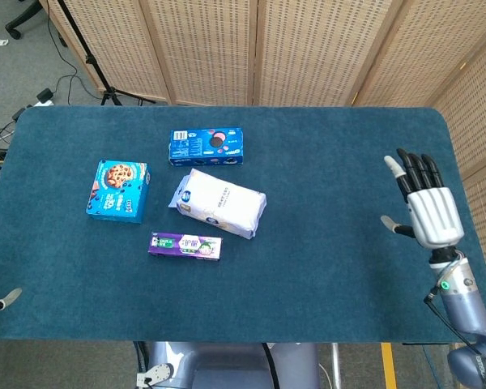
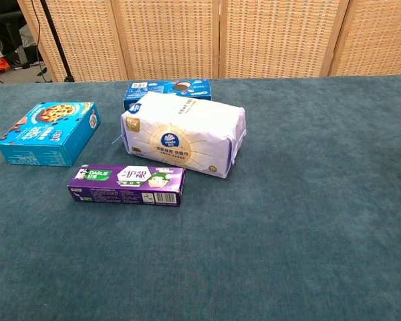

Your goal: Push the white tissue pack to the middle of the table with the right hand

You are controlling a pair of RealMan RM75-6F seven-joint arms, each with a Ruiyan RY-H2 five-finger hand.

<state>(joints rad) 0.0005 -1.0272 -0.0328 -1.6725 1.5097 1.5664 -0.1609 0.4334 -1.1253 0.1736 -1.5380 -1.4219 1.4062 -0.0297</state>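
1. My right hand is up over the right edge of the table, fingers spread and straight, thumb out to the side, holding nothing. It is well apart from everything on the cloth.
2. The chest view does not catch that hand at all.
3. My left hand shows only as pale fingertips at the far left edge of the head view; I cannot tell whether it is open or closed.
4. The tissue pack lies flat on the blue cloth, left of the table's centre, turned at a slant. Nothing is touching it from my side.
5. Just behind the pack sits a blue biscuit box; in the chest view the pack's far edge overlaps it, so I cannot tell if they touch.
6. A cookie box lies to the left of the pack, apart from it.
7. A purple box lies just in front of the pack, near its front left corner.
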